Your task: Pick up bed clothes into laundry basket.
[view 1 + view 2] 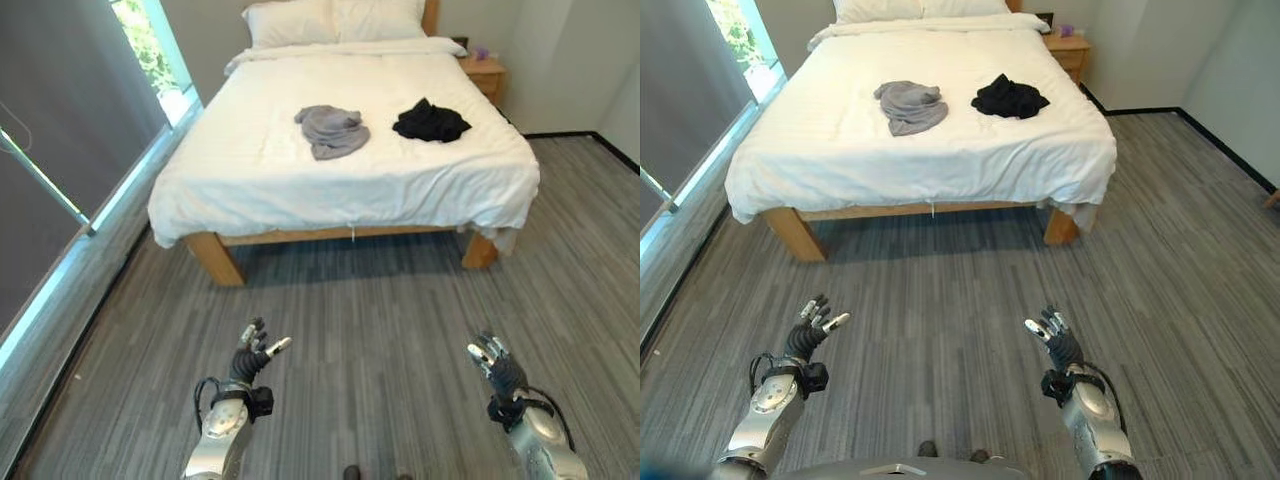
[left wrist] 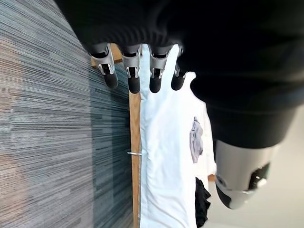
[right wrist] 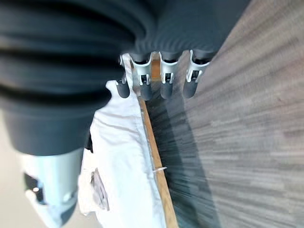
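Two crumpled garments lie on the white-sheeted wooden-framed bed [image 1: 300, 190] while the robot stands on the grey striped carpet [image 1: 380, 330] short of the bed's foot. The grey bundled garment [image 1: 332, 130] sits near the middle of the mattress; the black bunched garment [image 1: 431, 121] lies beside it, apart from it and toward the bed's edge nearest the small wooden nightstand [image 1: 485, 72]. Both rest on the half of the bed nearer its foot, but reaching them likely calls for an approach first.

The left hand [image 1: 251, 357] and right hand [image 1: 495, 360] hover over the carpet, well apart from the bed, with fingers straight and relaxed and nothing held — seemingly readied for a grasp.

The grey garment is a loose heap, its longer stretch running roughly from the white pillows [image 1: 335, 20] down toward the foot of the bed. The black garment spreads more across the bed's width, with no clear pointing end.
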Controlling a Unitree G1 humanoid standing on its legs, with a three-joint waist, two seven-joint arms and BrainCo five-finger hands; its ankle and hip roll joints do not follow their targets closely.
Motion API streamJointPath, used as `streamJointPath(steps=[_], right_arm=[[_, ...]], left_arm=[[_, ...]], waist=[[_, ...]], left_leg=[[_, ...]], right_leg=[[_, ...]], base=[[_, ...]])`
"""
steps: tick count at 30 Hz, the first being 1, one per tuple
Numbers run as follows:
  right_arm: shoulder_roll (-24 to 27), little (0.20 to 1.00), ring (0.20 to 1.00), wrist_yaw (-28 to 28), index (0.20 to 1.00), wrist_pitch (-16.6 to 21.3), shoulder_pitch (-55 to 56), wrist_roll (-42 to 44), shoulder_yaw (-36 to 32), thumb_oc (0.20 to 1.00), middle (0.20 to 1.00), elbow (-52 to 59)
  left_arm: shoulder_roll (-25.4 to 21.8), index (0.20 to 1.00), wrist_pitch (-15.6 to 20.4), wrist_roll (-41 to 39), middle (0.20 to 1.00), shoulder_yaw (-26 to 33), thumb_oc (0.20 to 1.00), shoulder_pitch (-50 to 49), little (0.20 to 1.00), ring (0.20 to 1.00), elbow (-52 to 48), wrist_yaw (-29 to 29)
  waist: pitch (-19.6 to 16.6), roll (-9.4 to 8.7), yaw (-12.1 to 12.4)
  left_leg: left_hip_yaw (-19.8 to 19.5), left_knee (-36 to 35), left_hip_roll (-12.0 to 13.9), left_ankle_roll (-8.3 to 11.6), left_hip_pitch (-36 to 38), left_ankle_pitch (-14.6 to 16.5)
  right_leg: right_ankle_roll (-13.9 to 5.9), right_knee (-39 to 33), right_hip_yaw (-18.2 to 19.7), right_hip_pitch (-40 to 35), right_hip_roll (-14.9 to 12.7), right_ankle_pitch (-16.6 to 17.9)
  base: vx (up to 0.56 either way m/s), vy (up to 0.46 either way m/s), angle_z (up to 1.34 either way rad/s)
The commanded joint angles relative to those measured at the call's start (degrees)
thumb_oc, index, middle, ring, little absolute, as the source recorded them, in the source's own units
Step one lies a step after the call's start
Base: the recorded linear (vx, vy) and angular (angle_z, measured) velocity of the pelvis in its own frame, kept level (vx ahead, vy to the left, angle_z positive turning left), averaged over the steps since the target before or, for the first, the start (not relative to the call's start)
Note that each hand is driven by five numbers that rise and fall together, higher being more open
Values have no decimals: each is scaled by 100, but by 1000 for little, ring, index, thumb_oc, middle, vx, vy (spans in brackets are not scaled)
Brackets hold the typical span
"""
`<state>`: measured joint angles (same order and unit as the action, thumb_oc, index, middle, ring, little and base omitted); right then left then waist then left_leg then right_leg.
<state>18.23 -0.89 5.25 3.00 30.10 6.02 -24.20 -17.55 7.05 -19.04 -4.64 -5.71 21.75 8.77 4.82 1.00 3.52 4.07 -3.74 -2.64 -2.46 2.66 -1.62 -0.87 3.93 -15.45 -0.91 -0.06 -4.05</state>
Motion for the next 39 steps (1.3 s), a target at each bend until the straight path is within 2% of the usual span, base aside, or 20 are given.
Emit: streamJointPath(steps=[1, 3, 6, 8, 12, 16, 20, 22, 23, 24, 25, 27, 28, 29, 30, 31, 32, 33, 36, 39], right_arm=[[-107, 1000, 1000, 38, 1000, 208, -278, 96, 185, 1000, 1000, 86], [-128, 1000, 1000, 39, 1000, 234, -334, 72, 139, 1000, 1000, 156], [-117, 1000, 1000, 17, 1000, 270, -469, -162, 275, 1000, 1000, 223], [-139, 1000, 1000, 56, 1000, 211, -447, -225, 318, 1000, 1000, 315], [-132, 1000, 1000, 82, 1000, 177, -368, -191, 264, 1000, 1000, 392], [-113, 1000, 1000, 58, 1000, 198, -44, -80, 164, 1000, 1000, 396], [-71, 1000, 1000, 126, 1000, 140, 52, -181, 164, 1000, 1000, 475], [18, 1000, 1000, 203, 1000, 139, 70, -273, 111, 1000, 1000, 450], [76, 1000, 1000, 246, 1000, 133, 46, -308, 86, 1000, 1000, 481], [138, 1000, 1000, 213, 1000, 148, -9, -253, 79, 1000, 1000, 365], [138, 1000, 1000, 213, 1000, 148, -9, -253, 79, 1000, 1000, 365], [178, 1000, 1000, 133, 1000, 186, -96, 65, 79, 1000, 1000, 346], [186, 1000, 1000, 157, 1000, 221, -98, 330, 80, 1000, 1000, 356], [176, 1000, 1000, 158, 1000, 236, -112, 812, 86, 1000, 1000, 354], [176, 1000, 1000, 159, 1000, 238, -116, 816, 84, 1000, 1000, 350], [265, 1000, 1000, -17, 1000, 231, -348, 839, 129, 1000, 1000, 291], [264, 1000, 1000, -17, 1000, 231, -354, 839, 128, 1000, 1000, 289], [309, 1000, 1000, -116, 1000, 300, -546, 941, 48, 1000, 1000, 448], [314, 1000, 1000, -87, 1000, 336, -562, 934, -4, 1000, 1000, 547], [251, 1000, 1000, -116, 1000, 358, -385, 893, -24, 1000, 1000, 592]], left_arm=[[-222, 1000, 245, 332, 1000, 322, 1000, 212, 1000, 1000, -221, 272], [-249, 1000, 237, 378, 1000, 358, 1000, 214, 1000, 1000, -279, 258], [-289, 1000, 247, 330, 1000, 416, 1000, 321, 1000, 1000, -190, 269], [-313, 1000, 223, 354, 1000, 435, 1000, 271, 1000, 1000, -257, 211], [-309, 1000, 197, 400, 1000, 378, 1000, 285, 1000, 1000, -304, 182], [-260, 1000, 176, 517, 1000, 167, 1000, 436, 1000, 1000, -150, 98], [-239, 1000, 140, 589, 1000, 25, 1000, 458, 1000, 1000, -248, -6], [-178, 1000, 165, 559, 1000, -87, 1000, 442, 1000, 1000, -303, -103], [-113, 1000, 172, 487, 1000, -150, 1000, 434, 1000, 1000, -372, -166], [8, 1000, 208, 137, 1000, -198, 1000, 454, 1000, 1000, -269, -125], [8, 1000, 208, 136, 1000, -198, 1000, 454, 1000, 1000, -269, -125], [205, 1000, 221, -455, 1000, -210, 1000, 499, 1000, 1000, -182, -185], [225, 1000, 222, -588, 1000, -203, 1000, 500, 1000, 1000, -181, -219], [209, 1000, 196, -713, 1000, -169, 1000, 562, 1000, 1000, -290, -78], [207, 1000, 194, -714, 1000, -171, 1000, 565, 1000, 1000, -293, -76], [310, 1000, 241, -1189, 1000, -145, 1000, 786, 1000, 1000, -264, 32], [308, 1000, 242, -1191, 1000, -144, 1000, 793, 1000, 1000, -261, 31], [326, 1000, 289, -1372, 1000, -107, 1000, 906, 1000, 1000, -236, 33], [243, 1000, 312, -1201, 1000, -97, 1000, 917, 1000, 1000, -257, 29], [251, 1000, 289, -1121, 1000, -70, 1000, 935, 1000, 1000, -136, 71]], waist=[[67, -429, 200], [155, -427, 260], [402, -348, 310], [511, -317, 260], [641, -277, 110], [655, -334, -319], [591, -262, -500], [469, -191, -550], [368, -69, -600], [327, -23, -608], [323, -26, -611], [389, -129, -542], [451, -211, -475], [582, -435, -295], [603, -409, -275], [739, -447, -42], [736, -458, -41], [760, -446, 77], [719, -404, 114], [625, -199, 150]], left_leg=[[-368, -53, -31, 200, 161, 242], [-358, 95, -73, 114, 126, 372], [-340, 310, -110, -77, 138, 567], [-321, 292, -98, -84, 309, 687], [-456, 286, 28, 23, 557, 848], [-864, 63, 173, 283, 1147, 1008], [-1047, -24, 325, 414, 1538, 1087], [-1108, 169, 397, 481, 1582, 1037], [-1121, 501, 586, 660, 1627, 771], [-1052, 1383, 670, 836, 1317, 85], [-1056, 1383, 667, 836, 1312, 83], [-688, 2803, 726, 982, 692, -663], [-373, 3576, 826, 971, 370, -816], [311, 4365, 1070, 957, -193, -903], [320, 4409, 1106, 961, -187, -868], [831, 4499, 1480, 1039, -734, -850], [839, 4486, 1468, 1032, -740, -862], [1172, 3825, 1695, 1093, -1120, -750], [1463, 3061, 1872, 1157, -1325, -944], [1447, 893, 1753, 1164, -1294, -1255]], right_leg=[[-769, -385, 258, -443, -919, 530], [-817, 106, 273, -250, -1066, 513], [-847, 1629, 162, 342, -1440, 916], [-846, 1916, 83, 750, -1586, 1101], [-836, 1421, 193, 1084, -1452, 1051], [-1018, -454, 672, 1452, -924, 1451], [-1132, -683, 490, 1587, -868, 1752], [-1039, -583, 327, 1466, -907, 1796], [-932, -442, 308, 1424, -774, 1667], [-739, -302, 218, 1263, -711, 1474], [-740, -301, 216, 1267, -715, 1474], [-485, -351, 21, 774, -659, 1221], [-355, -421, -50, 481, -606, 1044], [-181, -506, -232, 96, -627, 767], [-177, -506, -220, 81, -595, 765], [-155, -679, -242, -329, -497, 606], [-157, -680, -239, -317, -510, 612], [-230, -825, -250, -673, -476, 506], [-298, -864, -179, -819, -467, 353], [-493, -880, -188, -1263, -562, 89]], base=[[51, 167, -14], [16, 141, -2], [60, 171, 1], [177, 84, 3], [215, -70, 6], [428, -195, 41], [373, -171, 46], [430, -220, 67], [519, -289, 39], [400, -229, 29], [366, -258, 9], [355, -340, -2], [490, -615, -9], [364, -476, 6], [478, -533, 7], [239, -203, -4], [516, -268, -21], [272, -59, -22], [347, 12, -20], [600, 235, -13]])
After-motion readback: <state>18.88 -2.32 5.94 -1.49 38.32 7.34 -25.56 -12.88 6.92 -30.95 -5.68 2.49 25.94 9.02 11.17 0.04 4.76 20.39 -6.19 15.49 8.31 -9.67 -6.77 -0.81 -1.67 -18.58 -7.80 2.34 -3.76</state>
